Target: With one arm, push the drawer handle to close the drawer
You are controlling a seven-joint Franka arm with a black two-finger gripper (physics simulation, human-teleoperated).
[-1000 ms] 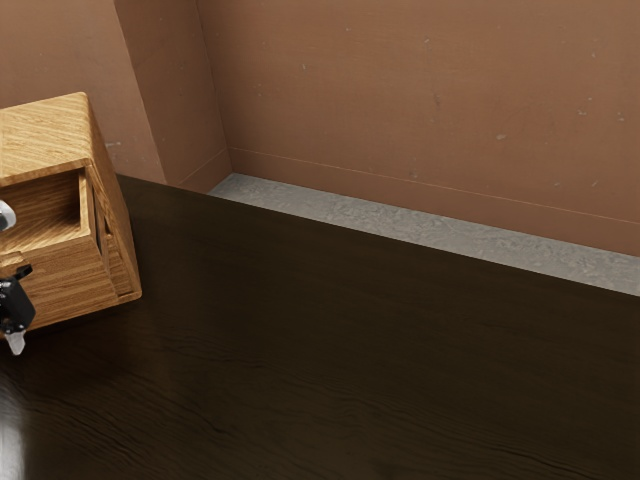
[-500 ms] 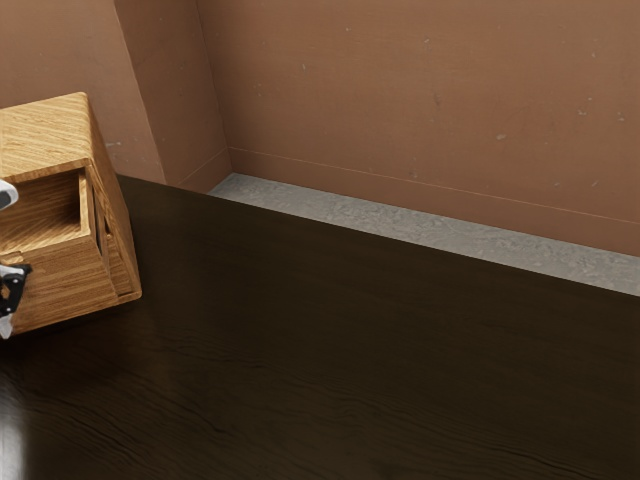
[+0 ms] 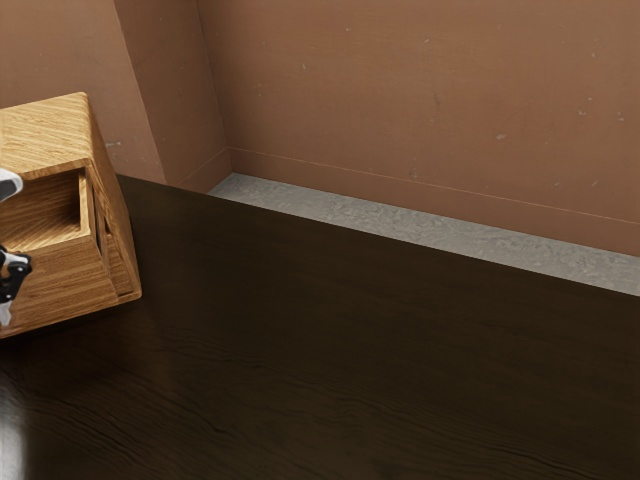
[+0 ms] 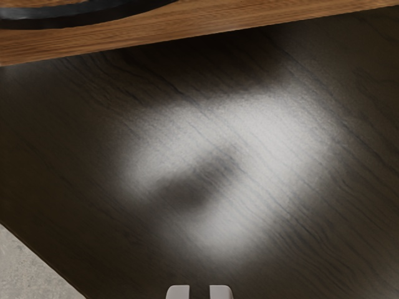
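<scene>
the wooden cabinet [image 3: 50, 130] stands on the dark tabletop [image 3: 360, 350], at the exterior view's left edge, which cuts it off; its drawer [image 3: 70, 285] is partly open, with the inner side wall and part of the interior exposed; the black and light-grey gripper [image 3: 12, 283] is located in front of the drawer face, partly out of frame; contact between the two cannot be determined; a white arm section [image 3: 8, 186] is located above the gripper; beyond the tabletop are a grey floor strip [image 3: 370, 218] and a brown wall [image 3: 420, 100].
</scene>
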